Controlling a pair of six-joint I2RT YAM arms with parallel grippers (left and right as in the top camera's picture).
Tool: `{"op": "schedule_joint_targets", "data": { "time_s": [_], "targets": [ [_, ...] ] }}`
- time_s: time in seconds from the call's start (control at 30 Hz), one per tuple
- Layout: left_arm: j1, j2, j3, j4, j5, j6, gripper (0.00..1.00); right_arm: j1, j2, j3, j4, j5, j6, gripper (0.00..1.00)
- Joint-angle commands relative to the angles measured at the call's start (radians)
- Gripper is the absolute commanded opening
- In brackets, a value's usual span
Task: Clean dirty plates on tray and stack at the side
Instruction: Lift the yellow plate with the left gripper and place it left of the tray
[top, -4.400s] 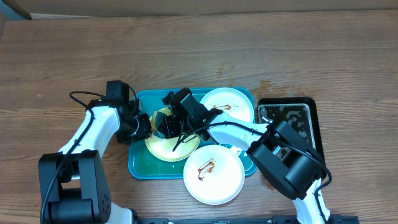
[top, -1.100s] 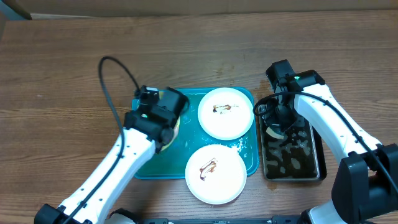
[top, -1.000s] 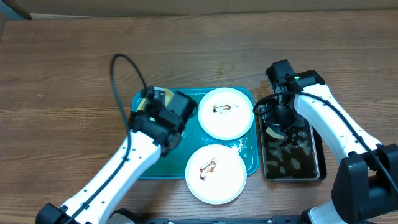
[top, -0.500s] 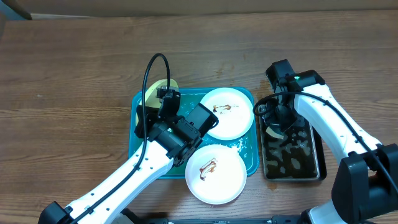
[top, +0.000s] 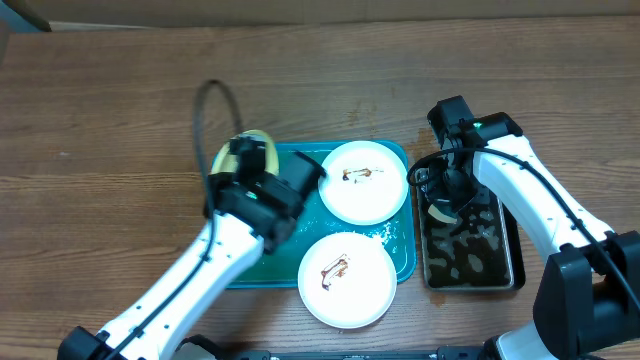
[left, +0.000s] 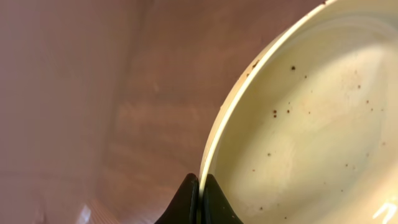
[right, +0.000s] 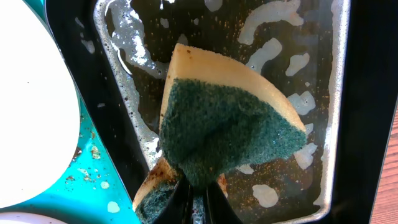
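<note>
My left gripper (left: 200, 193) is shut on the rim of the pale yellow-green plate (left: 298, 124), holding it lifted over the far left corner of the teal tray (top: 300, 235); the plate's edge (top: 246, 140) shows past the arm overhead. Two white plates with brown smears stay on the tray: one at the back right (top: 363, 181), one at the front (top: 345, 280) overhanging the rim. My right gripper (right: 198, 193) is shut on a folded green-and-yellow sponge (right: 227, 127) over the black tray (right: 360, 124).
The black tray (top: 505, 225) holds dark soapy water right of the teal tray. Foam specks lie on the teal tray near its right rim (top: 385, 232). Bare wooden table (top: 100, 120) lies to the left and at the back.
My left arm lifted the yellow-green plate off the tray and now holds it above the tray's far left corner. The right arm with the sponge has moved from the teal tray to over the black tray.
</note>
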Motion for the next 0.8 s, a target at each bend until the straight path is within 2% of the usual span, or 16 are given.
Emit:
{"op": "schedule_joint_targets", "data": {
  "time_s": [0.0, 0.23, 0.33, 0.5, 0.63, 0.77],
  "targets": [
    [0.138, -0.038, 0.037, 0.002, 0.222, -0.046, 0.04, -0.002, -0.016, -0.003, -0.003, 0.011, -0.004, 0.04],
    [0.571, -0.070, 0.053, 0.070, 0.672, -0.004, 0.04, -0.002, -0.016, -0.003, -0.003, 0.011, -0.007, 0.04],
    [0.751, -0.058, 0.052, 0.096, 0.816, -0.001, 0.04, -0.002, -0.016, -0.003, -0.003, 0.011, -0.007, 0.04],
    [0.980, 0.009, 0.051, 0.109, 0.862, -0.002, 0.04, -0.002, -0.016, -0.003, -0.003, 0.011, -0.007, 0.04],
    [1.085, 0.074, 0.051, 0.129, 0.867, -0.013, 0.04, -0.002, -0.016, -0.003, -0.004, 0.010, -0.007, 0.04],
    [1.130, 0.128, 0.051, 0.159, 0.866, -0.010, 0.04, -0.002, -0.016, -0.003, -0.006, 0.007, -0.007, 0.04]
  ]
}}
